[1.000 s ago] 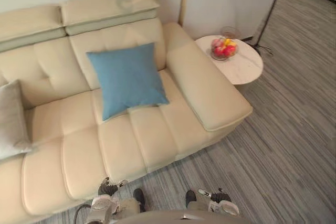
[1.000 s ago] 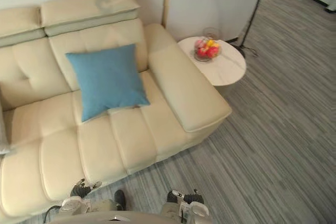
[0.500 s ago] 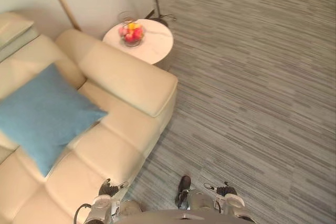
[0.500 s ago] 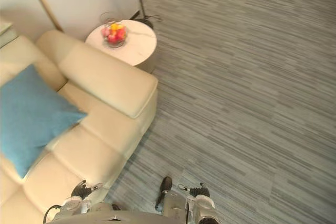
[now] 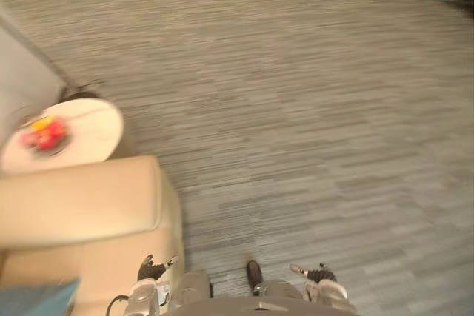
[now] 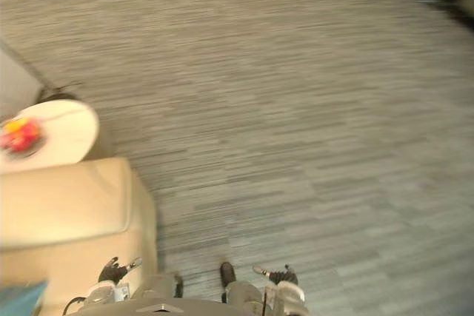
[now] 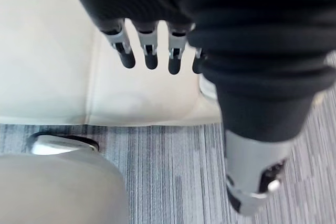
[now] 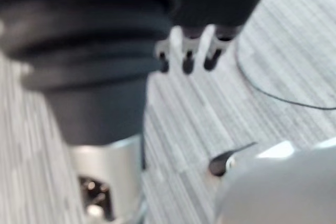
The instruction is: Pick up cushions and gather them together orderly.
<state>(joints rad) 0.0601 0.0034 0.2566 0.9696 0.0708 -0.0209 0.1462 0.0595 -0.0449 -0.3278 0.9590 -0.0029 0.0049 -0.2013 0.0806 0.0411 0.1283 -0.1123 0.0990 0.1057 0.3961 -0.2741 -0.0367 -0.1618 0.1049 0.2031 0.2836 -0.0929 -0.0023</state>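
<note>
One cushion (image 5: 35,298): blue, just a corner at the lower-left edge, on the sofa (image 5: 81,201), apart from both hands.
Side table (image 5: 89,127): round, white, beyond the sofa's arm; fruit bowl (image 5: 43,135) on it.
Left hand (image 5: 152,267): low beside the sofa front, fingers (image 7: 150,51) straight, holding nothing.
Right hand (image 5: 317,274): low over the carpet (image 5: 311,123), fingers relaxed, empty.
Risk: the head faces bare carpet; reaching from this heading would likely miss the cushion.

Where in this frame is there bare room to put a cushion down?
The armrest top is bare, between the side table and the blue cushion. The carpet to its right is wide open. The side table is crowded by the fruit bowl on its left.
</note>
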